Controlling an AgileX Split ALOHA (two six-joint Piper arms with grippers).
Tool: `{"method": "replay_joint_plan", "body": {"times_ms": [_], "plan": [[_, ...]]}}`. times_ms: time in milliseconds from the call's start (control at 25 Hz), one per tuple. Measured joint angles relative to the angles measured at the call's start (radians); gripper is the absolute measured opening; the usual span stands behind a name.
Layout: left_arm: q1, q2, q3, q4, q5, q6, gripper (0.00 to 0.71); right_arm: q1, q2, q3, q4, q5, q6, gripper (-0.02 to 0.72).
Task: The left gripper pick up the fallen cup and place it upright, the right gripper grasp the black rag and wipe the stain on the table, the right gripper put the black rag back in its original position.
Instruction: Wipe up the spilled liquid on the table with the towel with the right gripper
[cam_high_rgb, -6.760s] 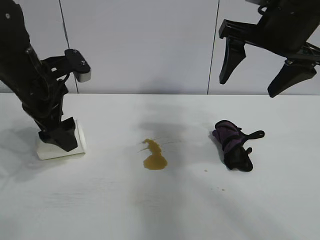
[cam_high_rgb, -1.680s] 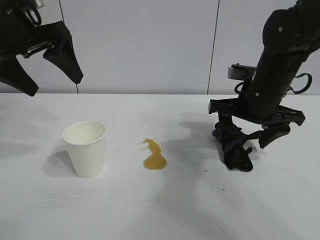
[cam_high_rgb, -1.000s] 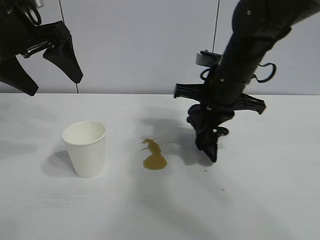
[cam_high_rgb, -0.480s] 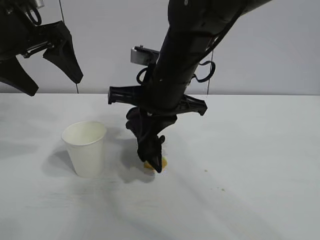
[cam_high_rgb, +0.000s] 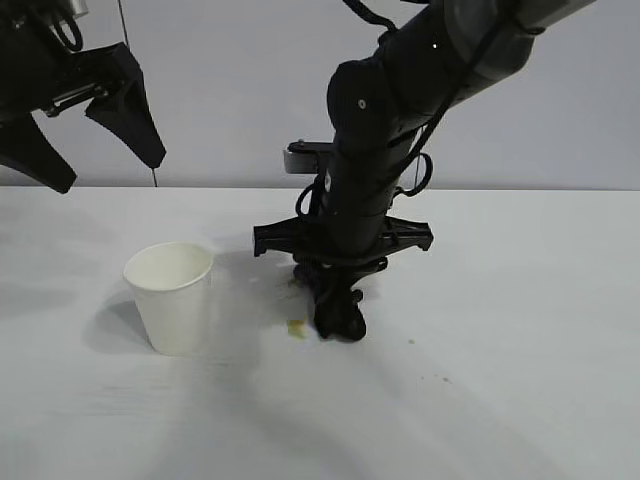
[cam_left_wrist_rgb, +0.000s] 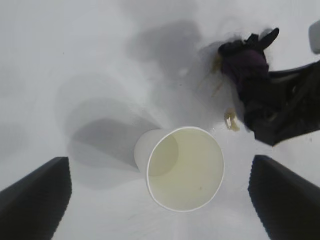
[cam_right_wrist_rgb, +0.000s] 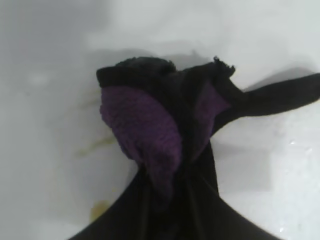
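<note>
My right arm reaches in from the upper right, bent steeply down over the middle of the table (cam_high_rgb: 520, 400). My right gripper (cam_high_rgb: 338, 312) points straight down, jaws clamped on the black rag (cam_right_wrist_rgb: 165, 145), pressing it against the table surface. My left arm is raised at the upper left. My left gripper (cam_high_rgb: 95, 125) hangs high, jaws spread wide, gripping nothing.

Most of the stain (cam_high_rgb: 296, 328) is buried under the black rag (cam_high_rgb: 338, 305), only a small yellowish smear pokes out beside the right gripper (cam_high_rgb: 336, 300). Its fingers are lost in the cloth, and in the right wrist view the rag (cam_right_wrist_rgb: 165, 145) fills the middle. The left gripper (cam_high_rgb: 85, 125) is chopped off by the exterior view's edge, above the cup (cam_high_rgb: 172, 297).
</note>
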Motion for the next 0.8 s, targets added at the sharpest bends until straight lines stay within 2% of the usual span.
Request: {"method": "replay_joint_plan", "body": {"times_ms": [200,400,520,800], "plan": [[0.000,0.000,0.000,0.000,0.003,0.000,0.693,-0.022,0.068,-0.122,0.009,0.022,-0.007,0.085],[0.000,0.000,0.000,0.004,0.004,0.000,0.693,0.002,0.112,-0.212,0.112,0.059,-0.094,0.085],[0.000,0.000,0.000,0.016,0.004,0.000,0.693,0.037,0.114,-0.218,0.152,0.075,-0.117,0.085],[0.000,0.000,0.000,0.020,0.004,0.000,0.693,0.111,0.112,-0.218,0.161,0.151,-0.145,0.085]]}}
